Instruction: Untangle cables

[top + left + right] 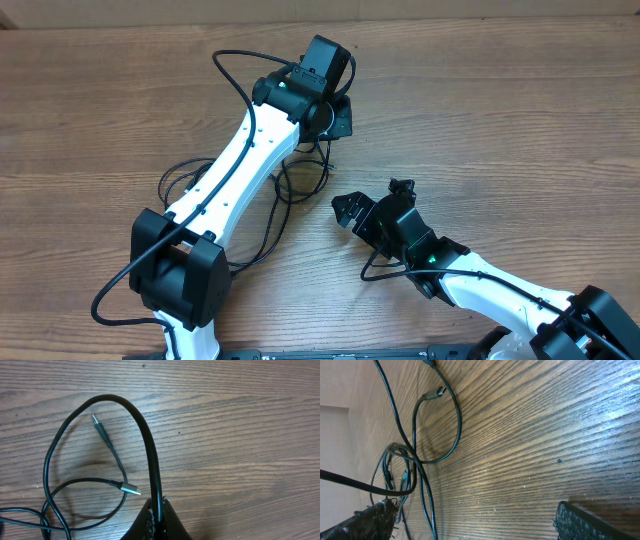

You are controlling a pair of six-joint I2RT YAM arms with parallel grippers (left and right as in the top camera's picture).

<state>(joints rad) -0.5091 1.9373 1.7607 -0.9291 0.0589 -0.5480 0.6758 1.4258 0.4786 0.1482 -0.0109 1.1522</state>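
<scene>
On the bare wooden table (500, 120), your left gripper (159, 510) is clamped tight on one black cable (145, 430), which arches up out of the jaws and drops away left into a loose loop. Your left arm (240, 160) stretches diagonally from the near-left corner toward the table's far middle. Your right gripper (352, 212) hangs spread wide and holds nothing, and your right arm (490, 290) reaches in from the near-right corner. The cables (277, 205) lie beside and under the left arm, between the two grippers. The left wrist view picks out a silver plug (131, 489) and a darker plug (95, 421) on the wood. Only the right wrist view shows strands crossing in a tangle (394, 450) near one fingertip (370, 520).
</scene>
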